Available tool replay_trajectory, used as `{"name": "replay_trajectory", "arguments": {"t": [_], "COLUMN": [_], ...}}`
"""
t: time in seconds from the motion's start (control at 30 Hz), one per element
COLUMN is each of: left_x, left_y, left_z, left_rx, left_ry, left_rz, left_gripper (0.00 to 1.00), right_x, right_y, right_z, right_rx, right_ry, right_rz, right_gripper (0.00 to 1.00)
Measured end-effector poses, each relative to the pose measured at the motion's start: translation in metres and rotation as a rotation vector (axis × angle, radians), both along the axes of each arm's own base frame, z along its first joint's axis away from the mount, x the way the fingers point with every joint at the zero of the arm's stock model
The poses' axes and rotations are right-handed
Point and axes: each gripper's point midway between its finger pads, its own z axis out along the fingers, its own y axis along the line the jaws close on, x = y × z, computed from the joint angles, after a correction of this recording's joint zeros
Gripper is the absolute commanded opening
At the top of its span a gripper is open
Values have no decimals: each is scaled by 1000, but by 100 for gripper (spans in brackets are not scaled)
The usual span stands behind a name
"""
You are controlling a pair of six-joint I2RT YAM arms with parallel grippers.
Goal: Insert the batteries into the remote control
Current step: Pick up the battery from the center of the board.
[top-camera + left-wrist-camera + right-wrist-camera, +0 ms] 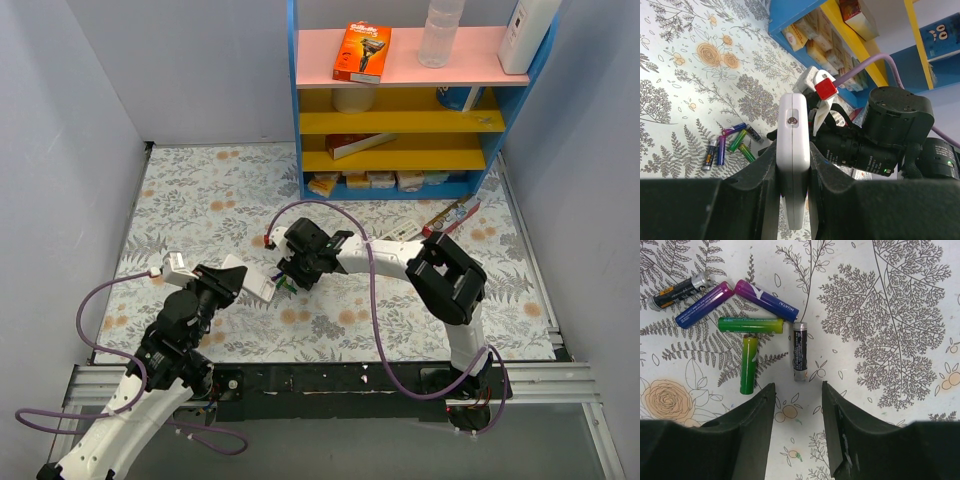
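The right claw (797, 390) waits open over the batteries (751, 324)
It holds nothing. The batteries lie on the table (920, 315) just ahead of it. The black battery (799, 352) is nearest, with one end pointing into the gap. The left claw (793, 150) squeezes the remote control (792, 175) close by.

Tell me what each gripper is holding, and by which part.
The left gripper clamps the slim white rectangular remote control by its front and back faces. The right gripper holds nothing; it is open above the small cylindrical batteries.
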Motion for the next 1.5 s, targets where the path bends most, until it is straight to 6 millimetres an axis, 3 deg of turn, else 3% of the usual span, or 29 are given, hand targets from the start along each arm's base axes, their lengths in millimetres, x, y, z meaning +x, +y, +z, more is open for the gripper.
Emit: {"name": "replay_trajectory", "arguments": {"t": [0.13, 0.33, 0.43, 0.67, 0.87, 1.07, 1.17, 1.4, 1.5], "left_x": [0, -2, -3, -4, -4, -4, -4, -4, -3], "left_y": [0, 4, 6, 10, 10, 10, 10, 9, 8], "left_z": [3, 10, 9, 8, 9, 9, 9, 10, 11], "left_rx": [7, 2, 3, 11, 8, 8, 8, 7, 4], "left_ry": [0, -12, -12, 0, -3, -3, -3, -3, -6], "left_rz": [-1, 11, 19, 32, 33, 33, 33, 31, 28], "left_gripper": [0, 0, 0, 0, 0, 0, 0, 0, 0], "right_x": [-2, -5, -11, -29, -38, -41, -40, -38, -36], "right_y": [-2, 5, 11, 22, 23, 23, 24, 22, 20], "right_z": [9, 42, 46, 41, 14, 1, 0, -1, 0], "right_rx": [9, 93, 114, 119, 64, 21, 5, -21, -25], "right_ry": [0, -12, -4, 27, 53, 39, 16, -15, -25], "right_rz": [-13, -19, -1, 34, 49, 51, 53, 55, 48], "right_gripper": [50, 47, 46, 42, 40, 39, 36, 6, 1]}}
